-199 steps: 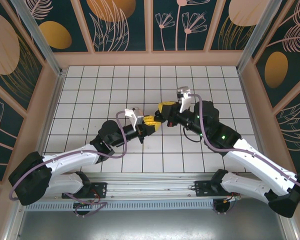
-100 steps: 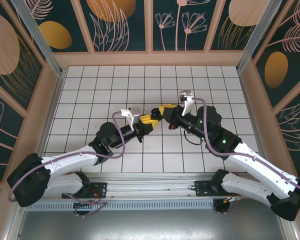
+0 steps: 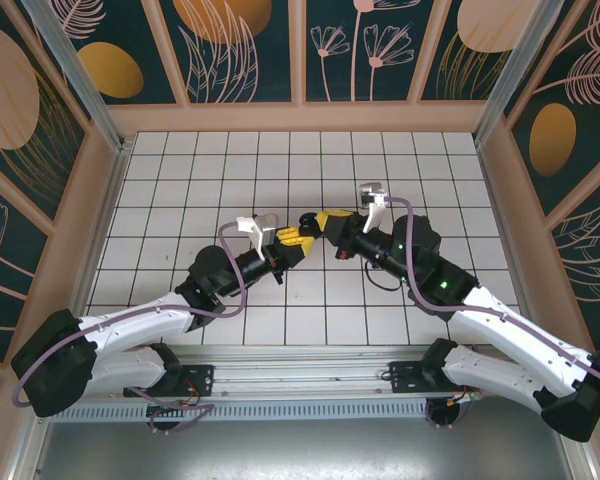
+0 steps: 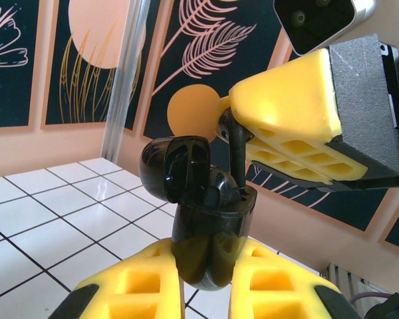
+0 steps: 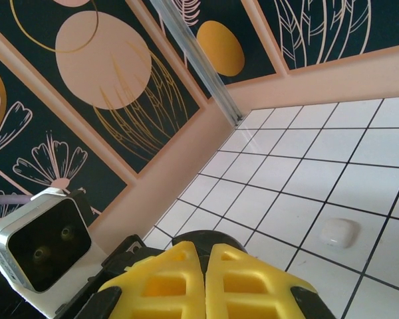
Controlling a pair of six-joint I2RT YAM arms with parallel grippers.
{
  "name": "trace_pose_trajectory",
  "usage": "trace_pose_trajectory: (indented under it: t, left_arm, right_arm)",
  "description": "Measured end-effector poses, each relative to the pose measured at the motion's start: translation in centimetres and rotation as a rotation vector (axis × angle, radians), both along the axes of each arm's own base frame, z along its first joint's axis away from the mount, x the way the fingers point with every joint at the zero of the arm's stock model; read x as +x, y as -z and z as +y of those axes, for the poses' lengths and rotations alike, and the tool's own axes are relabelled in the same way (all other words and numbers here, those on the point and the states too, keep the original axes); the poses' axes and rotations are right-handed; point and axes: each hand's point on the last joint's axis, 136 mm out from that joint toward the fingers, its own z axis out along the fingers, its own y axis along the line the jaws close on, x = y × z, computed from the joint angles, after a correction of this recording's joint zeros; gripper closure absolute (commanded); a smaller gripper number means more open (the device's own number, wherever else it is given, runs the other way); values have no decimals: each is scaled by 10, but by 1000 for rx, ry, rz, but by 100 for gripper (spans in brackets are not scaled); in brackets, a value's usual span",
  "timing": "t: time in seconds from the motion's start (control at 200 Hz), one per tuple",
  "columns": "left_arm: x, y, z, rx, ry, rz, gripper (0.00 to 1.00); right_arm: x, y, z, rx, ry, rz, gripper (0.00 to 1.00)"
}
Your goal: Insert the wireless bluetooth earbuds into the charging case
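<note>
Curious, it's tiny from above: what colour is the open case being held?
Glossy black, slightly see-through; the charging case shows best in the left wrist view.

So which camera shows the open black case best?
Left wrist: the case sits centre frame, lid open, clamped between the left gripper's yellow fingers. From the top it is just a tiny dark speck.

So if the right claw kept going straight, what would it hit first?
Most likely the open black case in the left claw; the earbud in the right claw sits at its mouth, though depth is unclear.
</note>
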Motion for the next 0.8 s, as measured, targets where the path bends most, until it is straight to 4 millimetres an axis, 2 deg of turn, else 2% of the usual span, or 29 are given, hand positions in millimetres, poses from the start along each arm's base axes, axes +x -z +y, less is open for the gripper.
trace_pose_trajectory:
  t: [0.801]
  left_arm:
    - [3, -2, 3, -15, -25, 3, 97]
  right_arm:
    - [1, 2, 10, 93, -23, 34, 100]
